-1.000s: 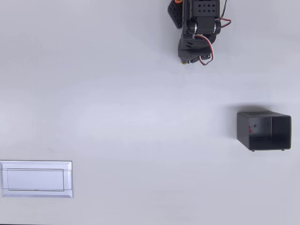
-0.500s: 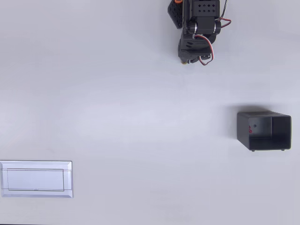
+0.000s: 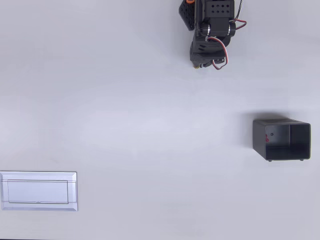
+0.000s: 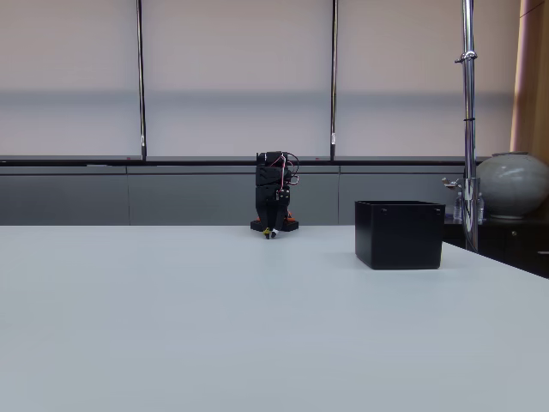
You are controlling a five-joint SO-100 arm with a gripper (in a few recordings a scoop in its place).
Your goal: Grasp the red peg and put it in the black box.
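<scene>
Arm: folded up at the far edge of the surface, black with red and white wires looping at its side; in the fixed view it stands as a short upright block against the grey wall.
Hand: the hand points down at the low end of the folded arm in the overhead view, and sits just above the surface in the fixed view; the fingers are too small and bunched to say whether they are apart or together, so I cannot tell. Nothing can be seen held in it.
Red peg: the red peg shows as a small red spot inside the black box, low against its left inner wall in the overhead view.
Black box: the black box stands at the right side of the surface, well apart from the arm, open side up; in the fixed view it is right of the arm and nearer the camera.
White tray: a flat white tray lies at the lower left corner in the overhead view, far from both box and arm.
</scene>
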